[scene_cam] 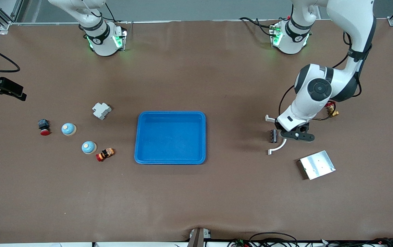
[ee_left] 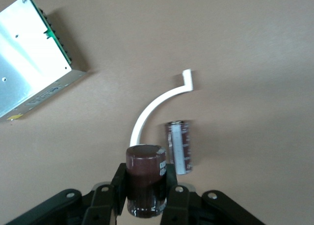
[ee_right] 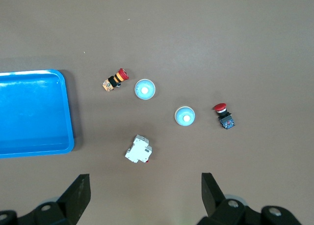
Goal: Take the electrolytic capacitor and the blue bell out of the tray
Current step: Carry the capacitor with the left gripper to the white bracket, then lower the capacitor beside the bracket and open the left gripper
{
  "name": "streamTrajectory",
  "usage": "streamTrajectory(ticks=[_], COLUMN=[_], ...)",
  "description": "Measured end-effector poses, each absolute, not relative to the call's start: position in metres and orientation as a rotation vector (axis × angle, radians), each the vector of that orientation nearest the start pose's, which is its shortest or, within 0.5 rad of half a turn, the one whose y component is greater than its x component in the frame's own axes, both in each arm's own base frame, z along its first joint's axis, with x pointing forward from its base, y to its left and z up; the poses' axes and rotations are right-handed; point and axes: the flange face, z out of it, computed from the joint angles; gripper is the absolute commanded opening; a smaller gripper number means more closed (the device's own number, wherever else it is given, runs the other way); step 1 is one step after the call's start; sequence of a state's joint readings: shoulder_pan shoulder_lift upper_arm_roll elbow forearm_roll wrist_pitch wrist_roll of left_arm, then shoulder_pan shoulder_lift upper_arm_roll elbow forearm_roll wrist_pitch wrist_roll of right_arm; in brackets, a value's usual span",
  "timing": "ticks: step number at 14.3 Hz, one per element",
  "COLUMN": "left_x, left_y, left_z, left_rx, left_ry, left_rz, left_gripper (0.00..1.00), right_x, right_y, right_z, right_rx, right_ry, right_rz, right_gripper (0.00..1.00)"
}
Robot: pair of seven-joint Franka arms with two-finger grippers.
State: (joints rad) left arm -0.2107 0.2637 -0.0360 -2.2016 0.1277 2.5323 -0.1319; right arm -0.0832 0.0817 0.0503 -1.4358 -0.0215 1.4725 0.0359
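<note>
My left gripper (ee_left: 145, 185) is shut on a dark brown capacitor (ee_left: 145, 178), held upright well above the table toward the left arm's end. In the front view the left hand (scene_cam: 290, 132) hides that capacitor. A second capacitor (ee_left: 179, 146) (scene_cam: 273, 136) lies on the table beside it. Two pale blue bells (scene_cam: 69, 129) (scene_cam: 89, 147) stand toward the right arm's end, and both bells (ee_right: 144, 89) (ee_right: 185, 116) show in the right wrist view. My right gripper (ee_right: 145, 181) hangs open high over that end with nothing between its fingers. The blue tray (scene_cam: 170, 137) (ee_right: 29, 112) holds nothing.
A white curved piece (ee_left: 157, 104) (scene_cam: 278, 148) and a metal box (scene_cam: 317, 164) (ee_left: 29, 58) lie near the left gripper. A white breaker (scene_cam: 101, 110) (ee_right: 139, 150) and two red push buttons (scene_cam: 44, 126) (scene_cam: 105, 154) lie beside the bells.
</note>
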Motion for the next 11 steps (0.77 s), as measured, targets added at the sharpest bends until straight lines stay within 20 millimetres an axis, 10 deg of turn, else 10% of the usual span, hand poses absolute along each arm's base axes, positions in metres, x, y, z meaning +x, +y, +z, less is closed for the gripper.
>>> streamTrajectory(ticks=[11], left_x=[0.524], left_y=[-0.075], left_z=[0.232], left_rx=[-3.093], left_ry=[0.263], left_rz=[-0.287], left_gripper=[0.0], right_x=[0.57], right_y=[-0.023], right_z=[0.633], right_rx=[-3.156], right_ry=[0.112], right_rz=[0.072], right_gripper=[1.0])
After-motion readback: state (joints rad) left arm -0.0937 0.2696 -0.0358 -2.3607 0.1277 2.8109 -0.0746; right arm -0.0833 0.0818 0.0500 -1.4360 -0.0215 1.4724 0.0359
